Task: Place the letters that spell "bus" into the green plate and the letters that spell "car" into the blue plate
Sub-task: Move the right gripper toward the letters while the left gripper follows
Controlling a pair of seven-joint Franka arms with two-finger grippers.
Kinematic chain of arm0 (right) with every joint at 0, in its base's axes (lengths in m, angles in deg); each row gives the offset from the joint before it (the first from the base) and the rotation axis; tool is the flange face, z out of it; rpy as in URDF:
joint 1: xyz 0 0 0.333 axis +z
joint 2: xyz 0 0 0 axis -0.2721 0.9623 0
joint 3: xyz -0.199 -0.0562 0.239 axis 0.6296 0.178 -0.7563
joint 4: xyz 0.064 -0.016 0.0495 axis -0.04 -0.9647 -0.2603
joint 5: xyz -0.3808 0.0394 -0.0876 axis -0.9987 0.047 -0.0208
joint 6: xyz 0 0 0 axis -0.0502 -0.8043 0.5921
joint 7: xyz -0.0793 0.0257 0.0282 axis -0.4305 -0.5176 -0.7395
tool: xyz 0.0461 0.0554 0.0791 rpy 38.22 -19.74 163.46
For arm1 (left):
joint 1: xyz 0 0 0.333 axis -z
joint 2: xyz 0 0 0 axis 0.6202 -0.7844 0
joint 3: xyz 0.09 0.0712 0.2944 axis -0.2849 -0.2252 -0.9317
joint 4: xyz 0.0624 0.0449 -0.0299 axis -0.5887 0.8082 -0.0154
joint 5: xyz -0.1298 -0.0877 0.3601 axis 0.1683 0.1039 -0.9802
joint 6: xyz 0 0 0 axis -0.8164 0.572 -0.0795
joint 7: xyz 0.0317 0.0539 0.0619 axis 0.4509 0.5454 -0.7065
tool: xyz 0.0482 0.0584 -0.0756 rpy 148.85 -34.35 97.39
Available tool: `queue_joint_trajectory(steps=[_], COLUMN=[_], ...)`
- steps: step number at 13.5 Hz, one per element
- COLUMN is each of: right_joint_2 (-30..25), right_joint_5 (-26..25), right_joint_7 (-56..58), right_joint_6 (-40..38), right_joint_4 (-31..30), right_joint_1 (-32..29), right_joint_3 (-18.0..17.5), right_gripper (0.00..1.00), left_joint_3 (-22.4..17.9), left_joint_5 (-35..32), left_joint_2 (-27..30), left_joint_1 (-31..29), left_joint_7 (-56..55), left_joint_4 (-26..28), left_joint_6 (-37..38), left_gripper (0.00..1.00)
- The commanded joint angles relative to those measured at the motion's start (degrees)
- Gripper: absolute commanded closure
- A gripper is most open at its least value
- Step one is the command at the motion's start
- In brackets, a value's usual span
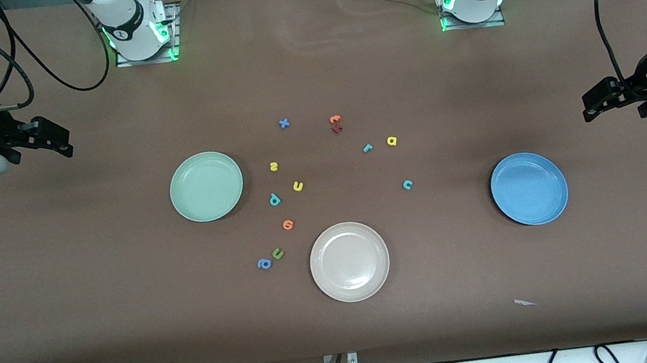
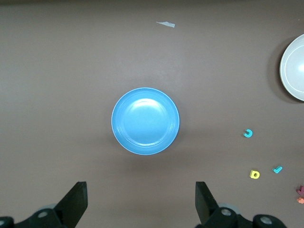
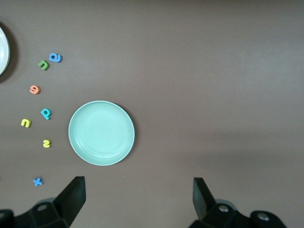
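Plainly, both arms wait with fingers spread, left gripper (image 1: 613, 104), right gripper (image 1: 46, 138); round, raised-rimmed green plate (image 1: 206, 186) sits bare.

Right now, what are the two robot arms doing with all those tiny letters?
Nothing is being held yet. The left gripper and the right gripper wait open at the ends of the table. The green plate and blue plate have nothing in them. Letters like the teal b, yellow u and teal c lie loose between them.
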Motion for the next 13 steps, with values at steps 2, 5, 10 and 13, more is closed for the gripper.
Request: queue_joint_trajectory(steps=[2,5,10,13], right_joint_2=[1.66,4.30,5.97,8.43], right_joint_5=[-0.30,-0.30,1.18,4.00], right_joint_7=[0.72,0.81,0.46,0.63], right_joint_6=[-0.76,-0.84,-1.98,-2.96], right_joint_4=[0.83,1.18,1.18,1.79], right_joint_1=[0.33,0.33,0.77,-0.72], right_joint_3=[-0.01,0.07,0.25,0.60], right_gripper=[0.00,0.00,0.00,0.00], left_joint_3=[-0.05,-0.14,-0.05,-0.05], left_joint_5=[0.21,0.21,0.21,0.29], left_joint_2=[0.12,0.04,-0.49,-1.54], left_joint_1=[-0.04,-0.04,0.13,0.66], left_joint_7=[1.35,1.35,1.35,1.26], left_joint_4=[0.13,0.13,0.13,0.13], left_joint_6=[-0.35,-0.35,-0.35,-0.44], left_gripper=[0.00,0.00,0.00,0.00])
